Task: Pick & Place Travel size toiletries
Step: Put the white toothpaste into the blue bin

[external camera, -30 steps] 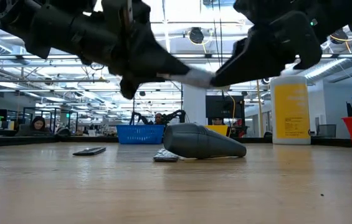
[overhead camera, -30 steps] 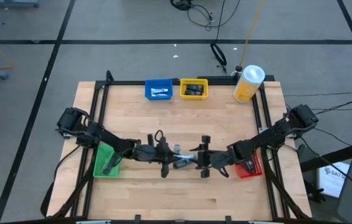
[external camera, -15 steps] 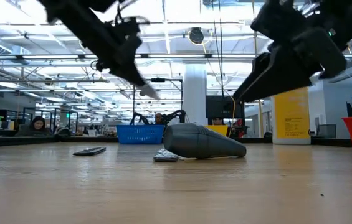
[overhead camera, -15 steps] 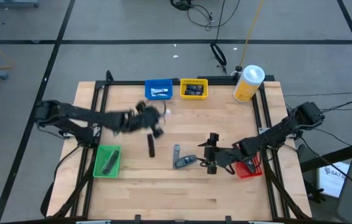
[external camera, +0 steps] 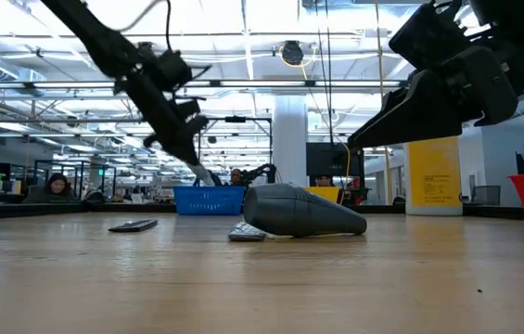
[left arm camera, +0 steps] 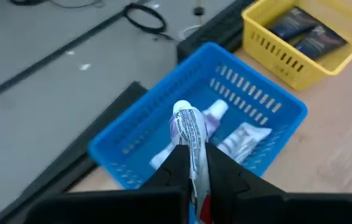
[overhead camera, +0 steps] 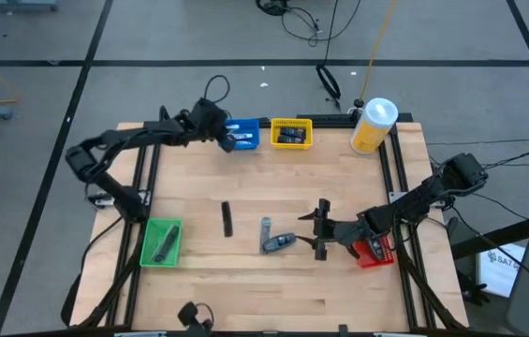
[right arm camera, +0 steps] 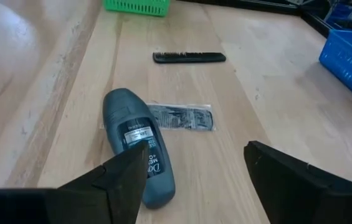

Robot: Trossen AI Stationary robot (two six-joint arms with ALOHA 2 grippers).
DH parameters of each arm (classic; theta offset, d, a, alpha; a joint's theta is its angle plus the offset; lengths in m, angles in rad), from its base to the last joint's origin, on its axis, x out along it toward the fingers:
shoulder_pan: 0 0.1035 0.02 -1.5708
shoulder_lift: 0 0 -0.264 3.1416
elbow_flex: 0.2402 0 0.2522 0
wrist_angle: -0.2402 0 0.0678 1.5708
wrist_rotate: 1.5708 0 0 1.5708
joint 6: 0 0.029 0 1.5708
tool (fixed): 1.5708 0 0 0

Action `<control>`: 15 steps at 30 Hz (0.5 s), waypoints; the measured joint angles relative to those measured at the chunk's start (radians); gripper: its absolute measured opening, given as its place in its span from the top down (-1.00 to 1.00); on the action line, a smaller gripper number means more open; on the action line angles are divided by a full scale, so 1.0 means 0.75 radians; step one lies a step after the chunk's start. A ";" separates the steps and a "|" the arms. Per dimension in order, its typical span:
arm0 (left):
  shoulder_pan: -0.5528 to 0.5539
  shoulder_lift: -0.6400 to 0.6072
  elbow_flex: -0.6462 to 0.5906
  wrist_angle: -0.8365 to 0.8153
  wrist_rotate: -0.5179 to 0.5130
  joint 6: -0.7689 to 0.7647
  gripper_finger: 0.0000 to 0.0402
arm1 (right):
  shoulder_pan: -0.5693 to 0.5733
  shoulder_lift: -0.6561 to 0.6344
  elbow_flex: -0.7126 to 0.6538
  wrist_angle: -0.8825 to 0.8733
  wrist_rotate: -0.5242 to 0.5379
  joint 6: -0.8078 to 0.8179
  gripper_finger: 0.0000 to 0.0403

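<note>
Nearest you, the green bin sat at the table's front left with a dark item inside. Just beyond, mid-table, three toiletries lay loose: a grey bottle on its side, a sachet touching its far flank, and a black comb apart to the left. Your right gripper hovered just right of the bottle, fingers spread wide and empty; in the right wrist view the bottle lay between and ahead of them. The red bin stood beside that arm.

At the far edge, your left gripper was poised over the blue bin, fingers clamped on a white tube. The wrist view showed the tube upright above the bin's interior, where two similar light tubes already lay. The yellow bin next to it held dark tubes.

The step in hand was, by judgement, the release. To do it well, you needed to:

1. Keep the tube centred inside the bin walls, clear of the near rim.
2. Lower before opening, so the tube could not bounce out.
3. Open fully, then lift straight up.

Holding the right arm still over the bottle avoided nudging the sachet.
</note>
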 joint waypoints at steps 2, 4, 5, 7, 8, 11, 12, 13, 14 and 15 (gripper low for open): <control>0.040 0.046 -0.001 0.037 0.095 0.024 0.93 | 0.000 0.000 0.000 -0.003 -0.001 0.001 -0.26; 0.060 0.098 0.001 0.132 0.154 0.039 0.95 | 0.000 0.000 0.000 0.000 -0.002 0.000 -0.26; 0.068 0.119 0.001 0.153 0.174 0.046 0.95 | 0.000 0.000 0.000 0.000 -0.002 0.000 -0.26; 0.071 0.161 0.000 0.223 0.208 0.050 0.92 | 0.000 0.000 0.000 -0.004 -0.001 0.000 -0.26; 0.071 0.177 0.000 0.245 0.223 0.050 0.89 | 0.000 0.000 -0.001 -0.003 -0.001 -0.002 -0.26; 0.067 0.206 0.000 0.269 0.262 0.060 0.80 | -0.001 0.000 -0.001 -0.004 -0.001 -0.005 -0.26; 0.066 0.214 0.000 0.265 0.277 0.068 0.78 | -0.001 0.000 -0.001 -0.004 -0.002 -0.005 -0.26; 0.065 0.217 0.000 0.256 0.288 0.072 0.75 | -0.001 0.000 -0.001 -0.004 -0.002 -0.005 -0.26; 0.065 0.218 0.000 0.251 0.295 0.078 0.74 | -0.001 0.000 -0.001 -0.004 -0.001 -0.005 -0.26; 0.065 0.218 0.000 0.246 0.301 0.092 0.72 | -0.001 0.000 -0.001 -0.004 -0.001 -0.005 -0.26</control>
